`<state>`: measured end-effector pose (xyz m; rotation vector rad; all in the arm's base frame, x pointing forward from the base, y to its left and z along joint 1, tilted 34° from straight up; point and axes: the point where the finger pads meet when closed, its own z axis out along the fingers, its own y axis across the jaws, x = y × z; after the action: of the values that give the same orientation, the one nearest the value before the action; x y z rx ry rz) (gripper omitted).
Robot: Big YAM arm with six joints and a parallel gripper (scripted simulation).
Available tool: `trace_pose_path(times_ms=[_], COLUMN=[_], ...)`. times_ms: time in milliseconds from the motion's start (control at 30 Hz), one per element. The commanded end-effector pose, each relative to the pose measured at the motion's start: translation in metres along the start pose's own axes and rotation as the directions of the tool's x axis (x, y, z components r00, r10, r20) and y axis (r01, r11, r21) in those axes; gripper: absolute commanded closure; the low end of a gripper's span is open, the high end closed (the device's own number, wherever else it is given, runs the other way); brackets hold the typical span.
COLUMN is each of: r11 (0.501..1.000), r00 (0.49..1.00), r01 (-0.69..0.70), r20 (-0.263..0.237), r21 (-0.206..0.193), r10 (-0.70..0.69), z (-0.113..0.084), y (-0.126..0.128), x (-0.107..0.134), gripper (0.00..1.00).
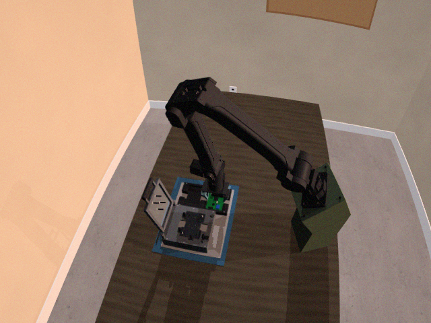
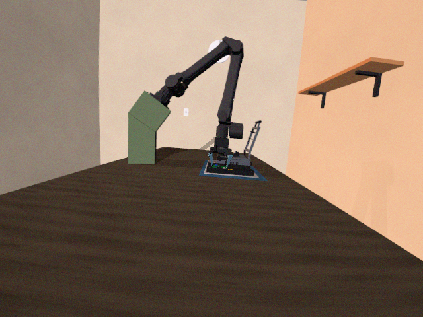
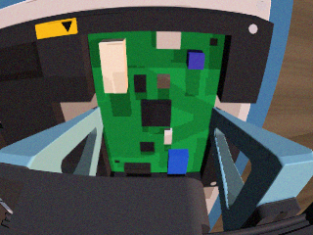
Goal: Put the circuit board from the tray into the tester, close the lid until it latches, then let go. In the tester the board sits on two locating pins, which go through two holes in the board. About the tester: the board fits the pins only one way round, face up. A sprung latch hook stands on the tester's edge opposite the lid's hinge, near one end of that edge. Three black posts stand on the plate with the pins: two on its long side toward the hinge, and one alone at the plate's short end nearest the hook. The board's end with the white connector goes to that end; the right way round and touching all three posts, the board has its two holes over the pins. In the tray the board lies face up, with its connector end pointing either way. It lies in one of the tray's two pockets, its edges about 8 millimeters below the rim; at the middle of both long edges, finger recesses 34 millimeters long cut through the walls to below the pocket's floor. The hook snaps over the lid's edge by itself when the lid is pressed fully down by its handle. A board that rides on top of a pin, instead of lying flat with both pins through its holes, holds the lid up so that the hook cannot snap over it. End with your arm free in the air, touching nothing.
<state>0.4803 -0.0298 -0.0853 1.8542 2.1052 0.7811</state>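
Observation:
The circuit board (image 1: 215, 202) (image 2: 218, 166) (image 3: 156, 69) lies face up in one pocket of the black tray (image 2: 235, 171) (image 3: 240, 73). Its white connector (image 3: 113, 66) is at the far end in the wrist view, the end away from the tester. My gripper (image 1: 216, 197) (image 2: 219, 164) (image 3: 156, 115) reaches down at the finger recesses and is shut on the board, one fingertip against each long edge. The board still appears low in the pocket. The tester (image 1: 174, 239) (image 2: 240, 159) stands beside the tray, its pin plate (image 1: 192, 222) bare. Its lid (image 1: 158, 204) (image 2: 252, 139) stands open. The pins are too small to make out.
The tray's other pocket (image 1: 188, 200) holds no board. Tray and tester stand on a light base within a blue border (image 1: 188, 258) (image 2: 232, 177) (image 3: 279, 64). The raised lid stands on the tester's left side in the top view. The arm's green pedestal (image 1: 322, 225) (image 2: 141, 136) is to the right there.

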Motion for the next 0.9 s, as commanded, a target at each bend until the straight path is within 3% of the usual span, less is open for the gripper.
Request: trace_pose_path(times_ms=[0, 867], r11=[1.0, 1.0], r00=[1.0, 1.0], r01=[-0.001, -0.001], r20=[0.003, 0.012], r21=[0.001, -0.012], r10=[0.001, 0.001], z=[-0.003, -0.031], y=[0.0, 0.004], x=[0.001, -0.006], gripper=[0.28, 0.28])
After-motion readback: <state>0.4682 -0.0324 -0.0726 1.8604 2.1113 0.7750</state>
